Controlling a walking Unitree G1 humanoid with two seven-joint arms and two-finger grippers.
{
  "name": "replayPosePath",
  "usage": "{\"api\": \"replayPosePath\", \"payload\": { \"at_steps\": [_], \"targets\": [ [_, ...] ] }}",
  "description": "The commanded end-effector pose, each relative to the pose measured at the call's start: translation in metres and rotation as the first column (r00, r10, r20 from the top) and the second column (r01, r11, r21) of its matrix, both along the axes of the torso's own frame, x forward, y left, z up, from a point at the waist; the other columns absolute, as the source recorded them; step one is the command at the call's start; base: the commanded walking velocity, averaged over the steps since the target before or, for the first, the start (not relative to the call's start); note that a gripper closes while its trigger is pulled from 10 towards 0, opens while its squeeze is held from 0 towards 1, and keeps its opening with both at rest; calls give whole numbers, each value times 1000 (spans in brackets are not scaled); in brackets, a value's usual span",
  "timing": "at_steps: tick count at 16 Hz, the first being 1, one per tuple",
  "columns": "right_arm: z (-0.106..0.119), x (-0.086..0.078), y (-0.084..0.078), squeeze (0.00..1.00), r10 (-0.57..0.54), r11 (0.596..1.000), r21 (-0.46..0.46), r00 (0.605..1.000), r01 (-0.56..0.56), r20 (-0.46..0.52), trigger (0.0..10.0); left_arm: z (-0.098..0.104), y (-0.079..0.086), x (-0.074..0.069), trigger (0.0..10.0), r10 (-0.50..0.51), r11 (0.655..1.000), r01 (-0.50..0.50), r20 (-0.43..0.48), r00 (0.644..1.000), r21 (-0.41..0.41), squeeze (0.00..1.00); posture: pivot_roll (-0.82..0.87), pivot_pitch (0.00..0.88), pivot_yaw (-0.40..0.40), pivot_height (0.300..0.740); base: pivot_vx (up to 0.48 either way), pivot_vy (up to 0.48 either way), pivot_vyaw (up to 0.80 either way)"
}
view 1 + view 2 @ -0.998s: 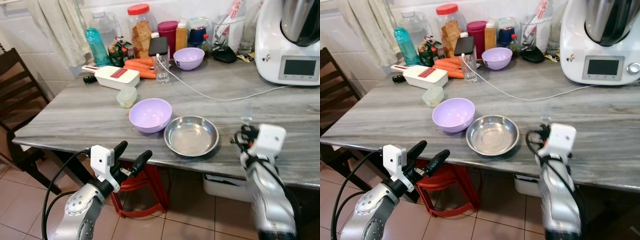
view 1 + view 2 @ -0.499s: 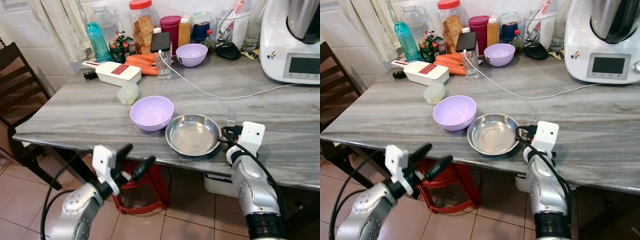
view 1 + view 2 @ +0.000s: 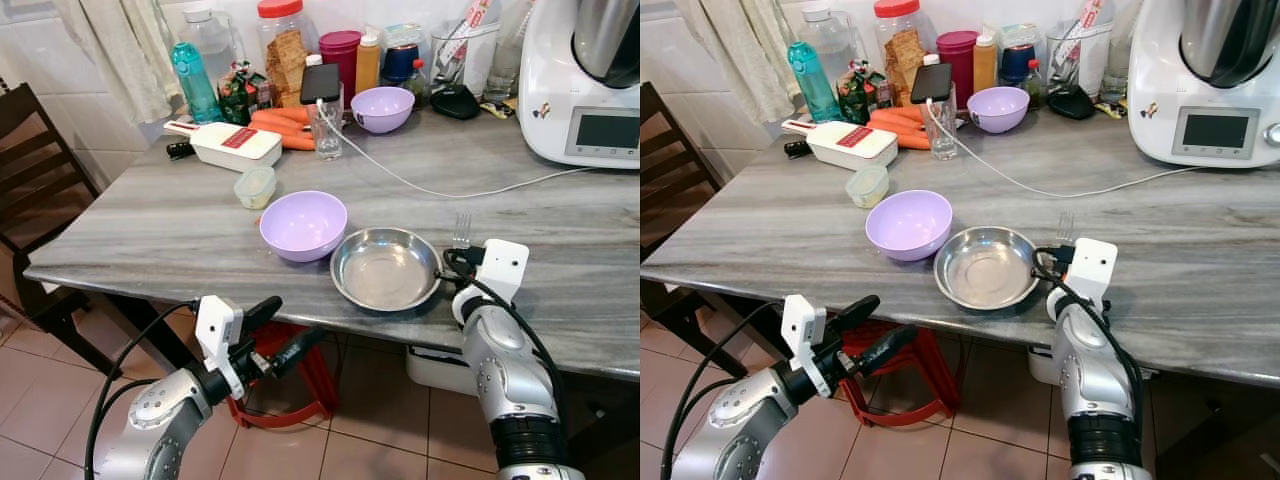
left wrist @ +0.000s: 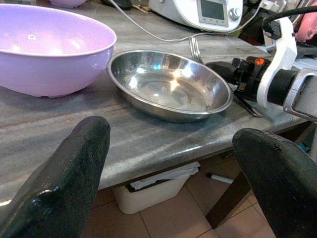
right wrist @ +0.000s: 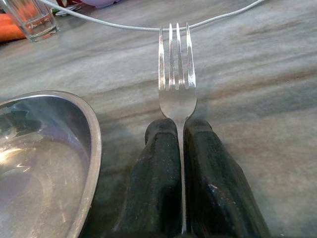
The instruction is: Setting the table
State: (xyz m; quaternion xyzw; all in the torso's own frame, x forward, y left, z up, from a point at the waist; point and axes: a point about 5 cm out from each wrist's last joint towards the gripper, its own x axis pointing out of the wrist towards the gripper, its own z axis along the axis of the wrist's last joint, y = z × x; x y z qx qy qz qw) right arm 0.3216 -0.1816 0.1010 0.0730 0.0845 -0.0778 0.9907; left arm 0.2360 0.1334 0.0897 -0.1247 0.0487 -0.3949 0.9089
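A steel plate [image 3: 385,268] lies near the table's front edge, with a purple bowl [image 3: 303,225] touching its left side. Just right of the plate, my right gripper [image 3: 458,258] is shut on a fork [image 5: 177,89]. The fork's tines [image 3: 461,231] point away from me, low over the grey table [image 3: 170,230]. In the right wrist view the handle is pinched between the two black fingers [image 5: 158,168]. My left gripper [image 3: 278,335] is open and empty, slightly above and in front of the table edge. In its wrist view the fingers [image 4: 64,183] frame the plate [image 4: 168,84].
At the back stand a second purple bowl [image 3: 378,108], a glass holding a phone [image 3: 323,130], carrots [image 3: 280,135], a white slicer [image 3: 235,148], jars and a white kitchen machine [image 3: 590,100]. A white cable [image 3: 450,190] crosses the table. A dark chair [image 3: 40,170] is left; a red stool [image 3: 290,400] is underneath.
My right gripper has carried the fork left and down, to the plate's right rim. The left gripper has shifted slightly. The camera has also moved a little.
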Motion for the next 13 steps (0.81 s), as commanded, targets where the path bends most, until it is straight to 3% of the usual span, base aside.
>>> {"api": "replayPosePath", "payload": {
  "at_steps": [1,2,3,4,5,13],
  "targets": [
    [-7,1,4,0,14,1000,22,999,-13,-32,10000,3,4,-1,10000,-9,1000,9,10,1000,15,0,-67,44,128,740,0,0,0],
    [-9,1,5,0,21,999,25,999,-20,-38,10000,3,3,-1,10000,-14,1000,14,7,1000,13,0,-67,44,130,740,0,0,0],
    [-9,1,5,400,23,999,25,999,-22,-39,10000,3,3,-1,10000,-17,1000,16,7,1000,13,0,-68,45,130,740,0,0,0],
    [-9,2,6,525,26,999,24,999,-25,-40,10000,3,3,-2,10000,-20,1000,20,6,1000,12,0,-68,45,130,740,0,0,0],
    [-10,2,6,1000,32,999,24,998,-31,-45,10000,4,2,-2,10000,-23,1000,23,6,1000,11,0,-68,45,130,740,0,0,0],
    [-9,1,6,1000,49,999,8,998,-49,-33,10000,6,-1,-3,10000,-59,998,59,3,998,6,0,-64,47,136,740,0,0,0]
  ]
}}
